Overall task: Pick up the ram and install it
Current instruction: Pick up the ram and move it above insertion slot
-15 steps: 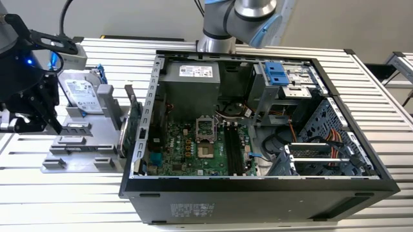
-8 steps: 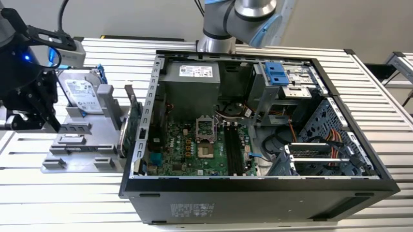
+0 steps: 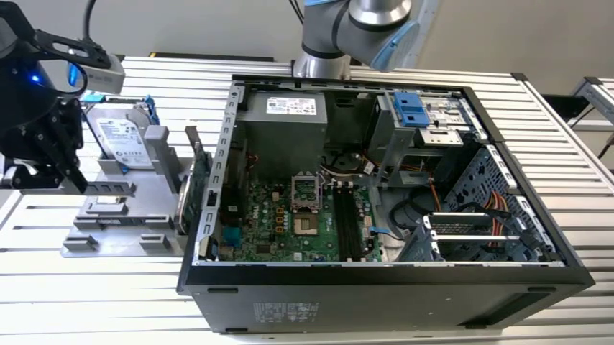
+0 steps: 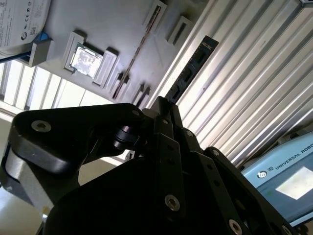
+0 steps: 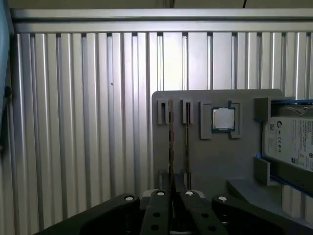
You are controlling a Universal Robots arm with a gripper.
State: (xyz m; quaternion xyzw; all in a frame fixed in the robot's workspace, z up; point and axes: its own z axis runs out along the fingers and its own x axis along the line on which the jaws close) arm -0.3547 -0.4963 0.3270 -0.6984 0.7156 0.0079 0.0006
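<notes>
Between fingertips of gripper (image 4: 165,105), ram (image 4: 191,66) pinched near its middle, jaws narrow, stick jutting out past tips over ribbed aluminium table (image 4: 244,98). Ram: one thin dark strip, flat chips along face, seen in second wrist view. First wrist view gives gripper (image 5: 173,193) linkage with four screw heads. Beyond tips there, grey plastic holder (image 5: 210,161) carries one square metal-capped processor (image 5: 223,119) and one hard drive (image 5: 291,142). Exterior view adds open black computer case (image 3: 384,287), well apart from gripper (image 3: 57,154), one green card (image 3: 197,180) upright between.

Ribbed aluminium table (image 3: 96,287) before a plain beige wall (image 3: 499,36)
</notes>
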